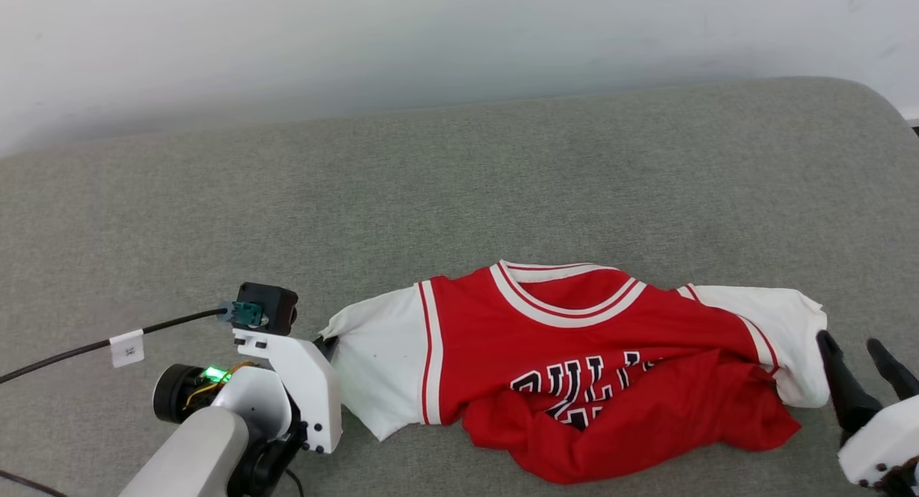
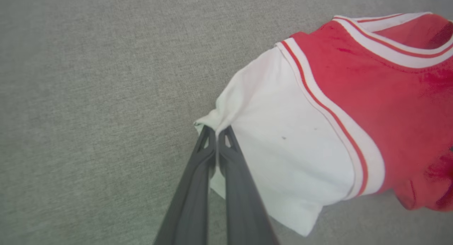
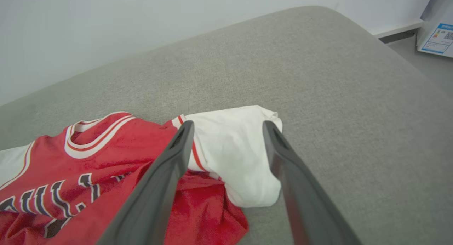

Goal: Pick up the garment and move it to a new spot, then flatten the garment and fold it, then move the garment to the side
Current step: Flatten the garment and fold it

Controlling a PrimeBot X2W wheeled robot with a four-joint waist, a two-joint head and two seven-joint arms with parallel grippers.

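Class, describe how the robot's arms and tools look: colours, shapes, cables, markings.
Both the left tool and right tool have two long, tapering dark grey fingers. On the left are a pale grey forearm, white wrist housing, black camera block with teal plug, a green light, and a black cable carrying a white tag. The right wrist housing is white.

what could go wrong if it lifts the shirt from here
1. The left gripper is shut on just the outer corner of a white sleeve of the garment; so thin a bite may slip on lifting.
2. The right gripper is open near the other sleeve and grips nothing; a one-sided lift would likely bunch the crumpled red hem further.
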